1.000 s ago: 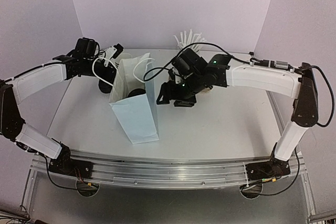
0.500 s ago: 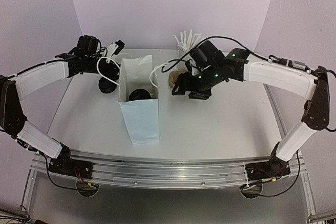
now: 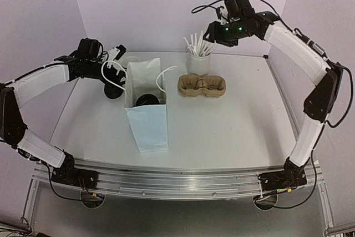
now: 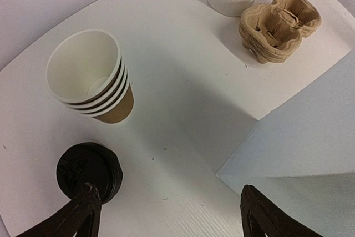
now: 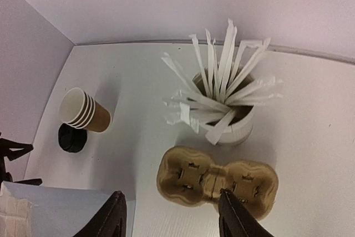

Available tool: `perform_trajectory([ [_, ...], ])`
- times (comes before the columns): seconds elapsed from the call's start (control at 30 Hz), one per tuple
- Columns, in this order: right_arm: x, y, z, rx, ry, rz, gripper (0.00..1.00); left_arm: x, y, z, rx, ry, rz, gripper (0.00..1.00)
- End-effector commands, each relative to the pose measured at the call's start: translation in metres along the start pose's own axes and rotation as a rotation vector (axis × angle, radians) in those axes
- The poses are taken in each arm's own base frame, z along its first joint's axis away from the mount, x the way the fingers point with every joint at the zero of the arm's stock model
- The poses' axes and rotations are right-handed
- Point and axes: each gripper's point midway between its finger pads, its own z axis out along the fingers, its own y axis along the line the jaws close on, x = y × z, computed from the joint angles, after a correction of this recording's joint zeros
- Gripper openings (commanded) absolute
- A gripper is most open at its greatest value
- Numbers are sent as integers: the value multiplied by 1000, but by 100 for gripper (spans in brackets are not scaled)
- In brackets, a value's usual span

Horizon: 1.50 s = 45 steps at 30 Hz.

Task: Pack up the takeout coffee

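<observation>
Cup carrier [image 5: 216, 182] sits near the bag [image 3: 147, 120], ready for loading — my left fingers [image 4: 77, 217] and right fingers [image 5: 113, 220] apart, empty.

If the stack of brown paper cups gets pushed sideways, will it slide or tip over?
Probably tips: the stack of cups stands upright, base narrower than mouth. Likely very light; its inside looks empty. Thin paper may dent if squeezed.

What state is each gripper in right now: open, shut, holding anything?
Left gripper: open, holding nothing.
Right gripper: open, holding nothing, raised above the cup carrier.
</observation>
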Motion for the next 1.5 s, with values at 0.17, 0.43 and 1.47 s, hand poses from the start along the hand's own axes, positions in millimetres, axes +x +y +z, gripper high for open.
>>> perform_trajectory([
  [0.17, -65, 25, 80, -18, -136, -370, 52, 12, 17, -48, -96, 2, -100, 93],
  [0.43, -68, 29, 134, -36, -204, -480, 56, 32, 13, -46, -89, 18, -167, 94],
  [1.47, -90, 25, 143, 47, -346, -558, 0, 35, 12, -43, -80, -5, -191, 94],
])
